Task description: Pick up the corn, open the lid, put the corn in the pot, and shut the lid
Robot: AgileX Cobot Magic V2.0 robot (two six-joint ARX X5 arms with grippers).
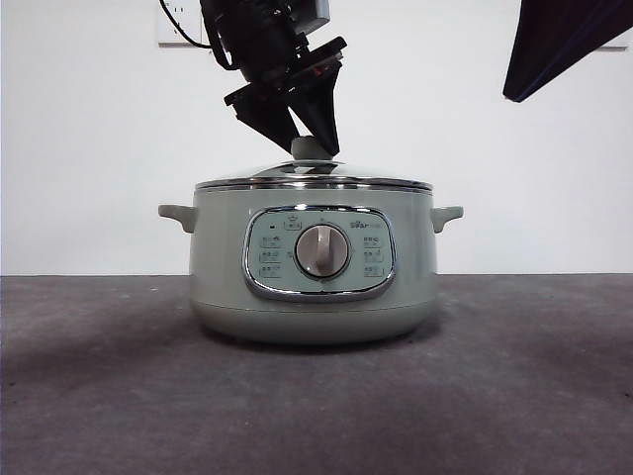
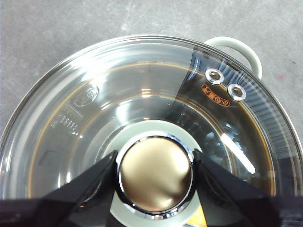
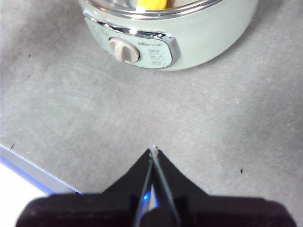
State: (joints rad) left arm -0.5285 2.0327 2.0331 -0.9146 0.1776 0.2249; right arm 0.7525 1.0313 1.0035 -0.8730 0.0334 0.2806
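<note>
The corn [image 3: 151, 4] shows as a yellow patch inside the pot [image 1: 315, 297], under the glass lid [image 2: 94, 94] seated on the pot's rim. The left gripper [image 1: 315, 148] is clamped on the lid's knob [image 2: 155, 174] from above. The right gripper [image 3: 154, 151] hangs closed and empty over the grey counter [image 3: 227, 118], apart from the pot

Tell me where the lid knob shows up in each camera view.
Front view: the lid knob sits top centre above the pot, between the left end effector jaws.
Left wrist view: knob low centre, gripped on both sides.
Right wrist view: not in it.
Shared landmark: the lid's chrome rim.
</note>
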